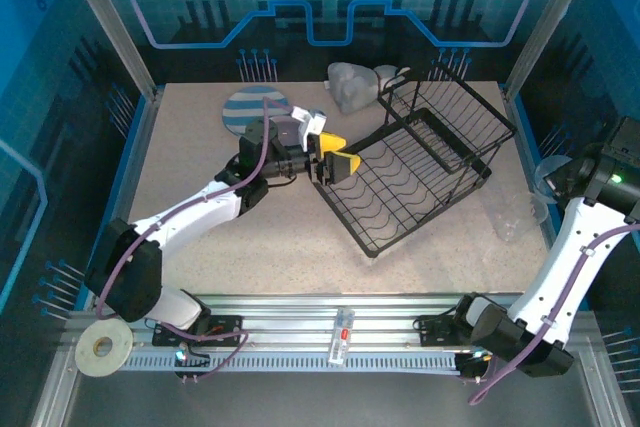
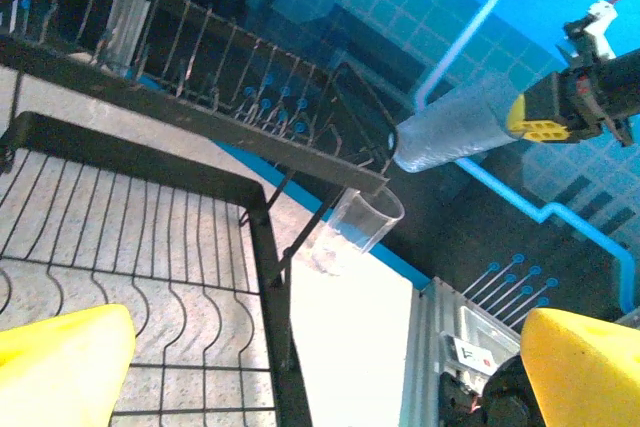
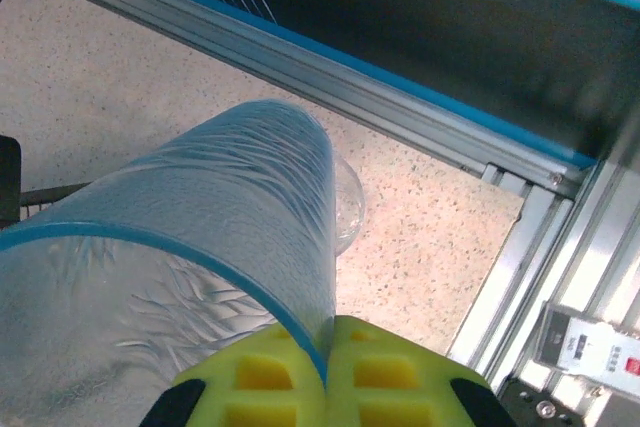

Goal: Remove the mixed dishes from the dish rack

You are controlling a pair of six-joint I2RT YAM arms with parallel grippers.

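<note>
Clear cup [image 3: 190, 237] pinched at rim in my right jaws, shut tight on it, hanging over right edge of bench [image 1: 180, 147] near second cup [image 2: 355, 227] standing there. Left jaws wide, empty, at corner of rack [image 1: 431, 213]. Rack looks bare; plate [image 1: 255, 107], bowls [image 1: 355, 85] already on bench. Step, likely: setting cup down. Next: lower beside its twin, release.

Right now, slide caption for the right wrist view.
Right tool pinching a clear plastic cup by its rim above the speckled table.
</note>
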